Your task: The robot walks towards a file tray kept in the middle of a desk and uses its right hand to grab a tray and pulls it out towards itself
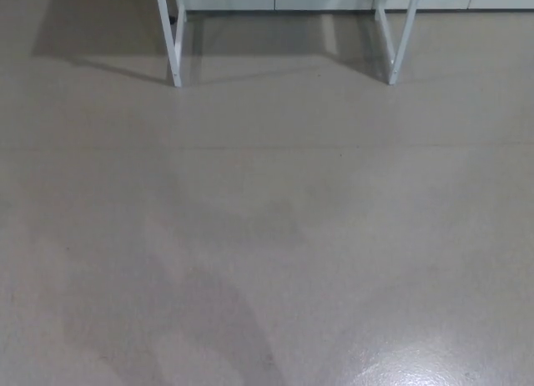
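Neither hand shows in the head view, so you cannot tell whether they are released or clenched. Nearest you lies only bare grey floor (267,261), glossy with a glare patch at the lower right. Farther on, two white legs (174,44) and (399,40) stand well apart at the top edge; these likely belong to the counter. The file tray is out of sight above the frame. You are probably in the walking stage: steer so both legs stay evenly either side of centre, approach squarely, and halt before your feet reach them, with your right hand kept low until the tray appears
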Controlling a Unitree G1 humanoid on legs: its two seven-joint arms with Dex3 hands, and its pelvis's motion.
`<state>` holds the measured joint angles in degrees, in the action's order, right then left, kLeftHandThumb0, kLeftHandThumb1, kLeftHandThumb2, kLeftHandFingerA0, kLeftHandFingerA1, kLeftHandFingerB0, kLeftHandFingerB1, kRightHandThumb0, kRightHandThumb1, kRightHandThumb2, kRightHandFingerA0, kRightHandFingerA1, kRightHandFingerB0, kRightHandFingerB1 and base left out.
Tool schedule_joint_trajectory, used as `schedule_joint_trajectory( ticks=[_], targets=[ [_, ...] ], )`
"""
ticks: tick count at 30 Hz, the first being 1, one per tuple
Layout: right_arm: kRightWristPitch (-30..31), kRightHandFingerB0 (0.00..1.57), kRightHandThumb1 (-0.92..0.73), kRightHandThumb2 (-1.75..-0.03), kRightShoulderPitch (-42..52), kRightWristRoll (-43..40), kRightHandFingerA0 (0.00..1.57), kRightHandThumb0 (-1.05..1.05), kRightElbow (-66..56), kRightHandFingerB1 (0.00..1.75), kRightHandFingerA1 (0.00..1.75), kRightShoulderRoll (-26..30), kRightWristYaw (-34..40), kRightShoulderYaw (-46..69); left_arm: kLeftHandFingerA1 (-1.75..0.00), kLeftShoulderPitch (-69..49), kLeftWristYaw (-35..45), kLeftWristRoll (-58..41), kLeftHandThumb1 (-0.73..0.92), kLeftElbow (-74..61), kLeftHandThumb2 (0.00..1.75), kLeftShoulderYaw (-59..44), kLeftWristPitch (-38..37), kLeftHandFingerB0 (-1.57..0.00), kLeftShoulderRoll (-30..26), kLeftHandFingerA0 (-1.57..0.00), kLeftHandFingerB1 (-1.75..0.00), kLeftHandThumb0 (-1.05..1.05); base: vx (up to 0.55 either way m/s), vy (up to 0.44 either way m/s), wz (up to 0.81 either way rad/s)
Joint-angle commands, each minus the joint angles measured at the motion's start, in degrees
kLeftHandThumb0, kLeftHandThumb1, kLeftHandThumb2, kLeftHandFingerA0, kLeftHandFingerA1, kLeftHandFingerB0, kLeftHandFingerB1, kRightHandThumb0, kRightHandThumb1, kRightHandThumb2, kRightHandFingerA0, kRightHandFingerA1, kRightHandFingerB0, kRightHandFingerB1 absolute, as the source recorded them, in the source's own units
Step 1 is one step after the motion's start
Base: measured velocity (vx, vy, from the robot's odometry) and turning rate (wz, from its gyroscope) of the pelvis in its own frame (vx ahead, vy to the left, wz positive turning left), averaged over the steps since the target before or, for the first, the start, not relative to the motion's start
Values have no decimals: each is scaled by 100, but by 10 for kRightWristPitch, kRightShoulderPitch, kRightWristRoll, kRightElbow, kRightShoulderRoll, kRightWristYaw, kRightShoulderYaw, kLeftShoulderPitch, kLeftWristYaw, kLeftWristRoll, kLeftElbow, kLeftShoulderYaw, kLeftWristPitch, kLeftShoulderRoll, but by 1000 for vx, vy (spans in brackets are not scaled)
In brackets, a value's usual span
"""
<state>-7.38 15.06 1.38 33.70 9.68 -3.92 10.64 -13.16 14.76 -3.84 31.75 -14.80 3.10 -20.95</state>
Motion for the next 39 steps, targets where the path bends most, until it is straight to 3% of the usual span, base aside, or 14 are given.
schedule_joint_trajectory(
  ticks=[1,2,3,9,10,11,12,14,28,29,30,32,33,39],
  targets=[
    [-37,13,-35,-83,3,-13,31,-19,9,53,63,1,1,7,-41,2,25,-24,59,12,57,-12,-1,-29,-7,-38,-33,-25,0,0,0],
    [-38,13,-35,-83,3,-13,31,-19,11,53,63,1,1,7,-41,3,26,-24,59,13,57,-13,-1,-29,-7,-38,-33,-25,0,0,0],
    [-40,18,-53,-56,5,-11,35,-22,12,44,59,2,-1,5,-40,3,24,-19,60,17,57,-10,-3,-30,-10,-40,-33,-26,0,0,0],
    [-54,18,-54,-56,29,-14,35,-20,14,44,58,0,-5,4,-40,-20,25,-3,62,10,58,3,-18,-28,-15,-38,-33,-26,0,0,0],
    [-57,12,-36,-83,34,-16,31,-17,16,53,62,0,-7,6,-40,-25,22,2,62,12,58,7,-24,-28,-14,-39,-33,-26,0,0,0],
    [-59,12,-36,-83,35,-17,31,-17,18,53,62,0,-7,7,-40,-26,21,2,62,12,58,8,-24,-28,-13,-39,-33,-26,0,0,0],
    [-65,18,-53,-55,40,-19,35,-19,23,44,59,0,-10,7,-40,-30,15,2,61,13,58,8,-22,-30,-11,-41,-33,-26,0,0,0],
    [-73,18,-53,-55,48,-21,35,-18,30,45,59,0,-11,7,-39,-43,22,8,63,14,58,16,-33,-28,-16,-40,-33,-26,0,0,0],
    [-82,18,-53,-56,70,-11,39,-24,24,46,63,5,-12,-15,-40,-26,19,19,60,102,58,37,-94,-31,-31,-43,-33,-31,11,-7,12],
    [-73,13,-36,-83,72,-6,35,-21,7,54,65,5,-7,-19,-40,-23,21,16,60,106,58,35,-99,-30,-31,-42,-33,-32,44,145,-1],
    [-61,18,-54,-56,82,-4,38,-26,-20,46,64,5,-9,-22,-40,-26,21,16,61,95,58,35,-94,-30,-32,-42,-33,-30,47,176,-2],
    [-71,18,-53,-56,72,-5,40,-24,-2,46,64,6,-9,-23,-41,-23,27,11,60,102,58,32,-98,-31,-32,-43,-33,-30,133,300,-22],
    [-75,14,-36,-84,69,-10,37,-20,3,54,66,4,-10,-20,-41,-24,30,9,61,100,58,32,-100,-30,-32,-42,-33,-30,175,406,-58],
    [-75,14,-35,-83,72,1,39,-24,1,54,67,10,-2,-27,-40,-27,17,14,60,104,58,38,-102,-31,-27,-45,-33,-31,232,303,-12]
  ],
)
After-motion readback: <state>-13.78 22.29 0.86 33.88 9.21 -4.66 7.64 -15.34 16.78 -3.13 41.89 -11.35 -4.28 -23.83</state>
